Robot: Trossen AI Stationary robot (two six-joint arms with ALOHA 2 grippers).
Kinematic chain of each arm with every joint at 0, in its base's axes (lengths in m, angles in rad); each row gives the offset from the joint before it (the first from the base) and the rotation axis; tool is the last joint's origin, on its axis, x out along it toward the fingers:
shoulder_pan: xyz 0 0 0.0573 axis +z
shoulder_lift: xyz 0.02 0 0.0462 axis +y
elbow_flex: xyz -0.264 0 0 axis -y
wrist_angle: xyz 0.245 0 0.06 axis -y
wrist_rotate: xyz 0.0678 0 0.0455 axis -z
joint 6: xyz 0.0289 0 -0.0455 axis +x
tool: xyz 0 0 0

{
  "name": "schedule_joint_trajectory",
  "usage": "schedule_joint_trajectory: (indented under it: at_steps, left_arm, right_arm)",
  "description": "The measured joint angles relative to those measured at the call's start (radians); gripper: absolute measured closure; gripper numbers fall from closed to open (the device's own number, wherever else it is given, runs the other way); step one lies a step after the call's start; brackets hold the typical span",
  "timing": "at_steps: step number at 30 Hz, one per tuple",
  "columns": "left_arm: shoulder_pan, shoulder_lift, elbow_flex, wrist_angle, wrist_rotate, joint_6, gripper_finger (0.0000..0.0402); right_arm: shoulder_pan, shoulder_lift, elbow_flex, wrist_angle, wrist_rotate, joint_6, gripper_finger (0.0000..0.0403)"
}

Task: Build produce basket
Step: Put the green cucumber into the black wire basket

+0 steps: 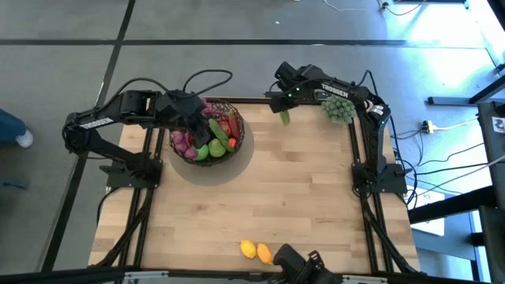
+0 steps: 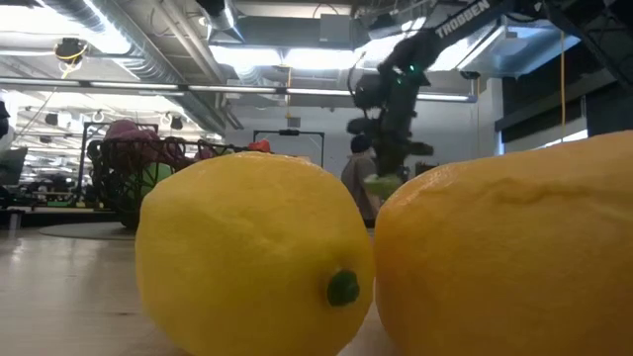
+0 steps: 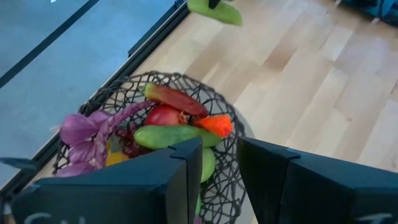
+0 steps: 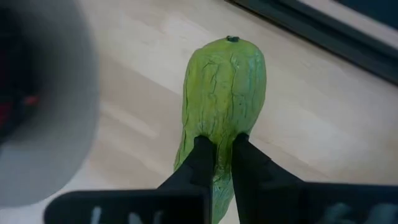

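While clamped — right gripper (image 4: 214, 149): pinching a green pepper (image 4: 224, 81), far edge
Left gripper (image 3: 214, 168): jaws parted, empty — over the basket (image 1: 207, 130)

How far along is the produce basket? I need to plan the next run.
Mostly filled: the basket already holds grapes, peppers and other produce, with the left gripper over it. In hand: the right gripper is shut on a green pepper. Left: two lemons at the table's near edge.
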Motion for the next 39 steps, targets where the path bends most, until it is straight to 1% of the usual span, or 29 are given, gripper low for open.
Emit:
schedule_joint_trajectory:
  at_steps: [3, 8, 12, 15, 22, 28, 35, 39]
  left_arm:
    - [0.000, 0.000, 0.000, -0.027, -0.002, -0.005, 0.0311]
    - [0.000, 0.000, 0.000, -0.083, -0.034, -0.029, 0.0311]
    - [0.000, 0.000, 0.000, -0.083, -0.038, -0.050, 0.0311]
    - [0.000, 0.000, 0.000, -0.083, -0.060, -0.054, 0.0311]
    - [0.000, -0.010, 0.000, -0.081, -0.085, -0.072, 0.0311]
    - [0.000, -0.008, 0.000, -0.081, -0.085, -0.072, 0.0311]
    - [0.000, -0.008, 0.000, -0.081, -0.084, -0.074, 0.0311]
    - [0.000, -0.008, 0.000, -0.081, -0.083, -0.075, 0.0311]
  right_arm:
    - [0.033, 0.000, 0.079, -0.026, 0.000, -0.015, 0.0381]
    - [0.100, -0.001, 0.225, -0.035, 0.000, -0.038, 0.0380]
    - [0.151, -0.003, 0.327, 0.008, -0.003, -0.042, 0.0379]
    - [0.188, -0.003, 0.370, 0.068, -0.004, -0.049, 0.0381]
    - [0.276, 0.012, 0.378, 0.242, -0.084, -0.056, 0.0381]
    - [0.334, 0.097, 0.378, 0.346, -0.106, -0.075, 0.0381]
    - [0.355, 0.205, 0.378, 0.411, -0.121, -0.149, 0.0381]
    - [0.360, 0.247, 0.378, 0.498, -0.170, -0.224, 0.0381]
